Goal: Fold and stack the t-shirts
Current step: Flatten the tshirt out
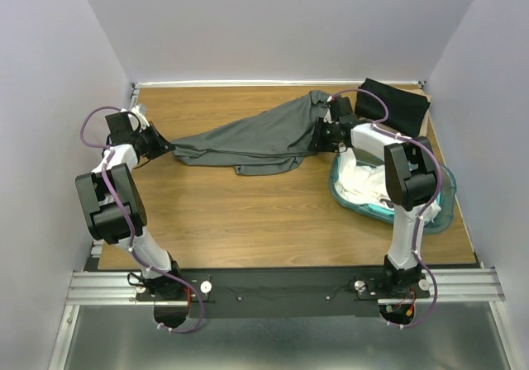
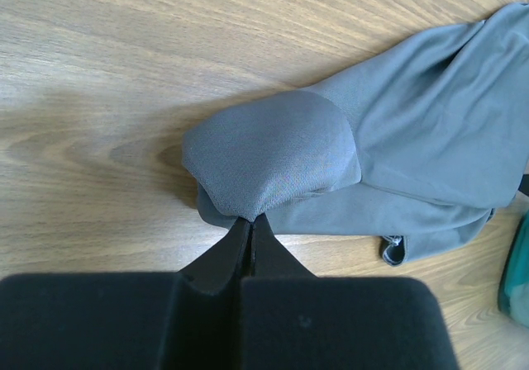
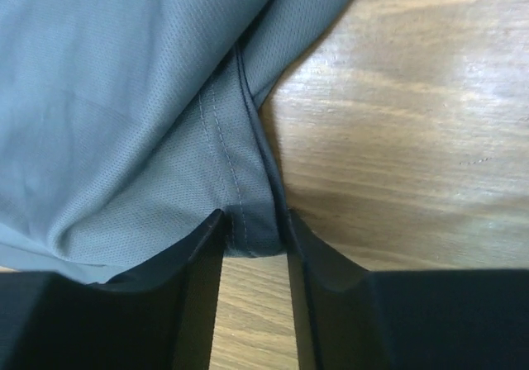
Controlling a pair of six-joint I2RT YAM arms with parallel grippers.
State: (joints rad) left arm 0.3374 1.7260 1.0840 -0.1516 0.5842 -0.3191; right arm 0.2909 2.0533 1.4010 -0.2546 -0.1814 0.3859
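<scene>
Left gripper (image 2: 250, 221): is pinching one end of the grey shirt (image 1: 248, 139) with its jaws pressed fully together. A rounded puff of fabric is bulging just past the fingertips. This end is lying low over the left side of the table (image 1: 248, 221).

Right gripper (image 3: 252, 217): is closing around the shirt's opposite end near the far right of the table. Its jaws are standing narrow, with a bunched fold and its stitched hem filling the gap and touching both fingers.

Grey shirt: is stretching crosswise between the two grippers over the far half of the table, gathered into a long rumpled band. Its lower folds are sagging onto the wood around the middle, while its right end is lying on the table at the gripper.

Black shirt (image 1: 397, 106): is lying in the far right corner, just beyond the right gripper.

White shirts (image 1: 359, 180): are lying crumpled inside the tub (image 1: 442, 209), with the right arm partly covering them.

Tub: teal and translucent, is sitting at the table's right edge, on the near side of the black shirt.
</scene>
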